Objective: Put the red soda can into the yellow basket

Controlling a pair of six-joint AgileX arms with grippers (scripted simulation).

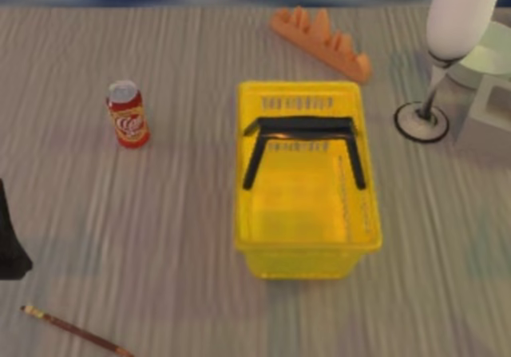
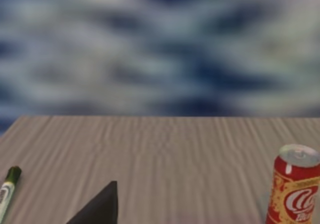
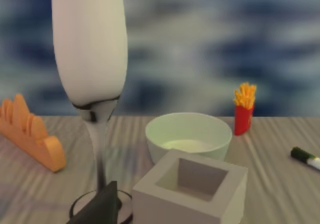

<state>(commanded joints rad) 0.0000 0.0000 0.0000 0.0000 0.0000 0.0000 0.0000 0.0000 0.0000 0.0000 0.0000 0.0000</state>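
The red soda can (image 1: 128,115) stands upright on the left half of the table, silver top up; the left wrist view also shows the can (image 2: 295,191), off to one side and apart from the gripper. The yellow basket (image 1: 363,213) sits in the middle of the table with its black handles folded across it and nothing inside. My left gripper (image 1: 11,245) is at the left edge, well short of the can. One dark fingertip (image 2: 102,206) shows with only bare table beside it, so it is open. My right gripper is outside the top view. Its fingertip (image 3: 102,206) stands alone, open.
An orange toothed rack (image 1: 319,41) lies behind the basket. At the back right stand a tall white goblet (image 1: 447,45), a pale bowl (image 1: 491,57) and a grey open box (image 1: 489,113). A pencil (image 1: 76,333) lies front left. A green marker (image 2: 7,189) and a fries carton (image 3: 244,108) show in the wrist views.
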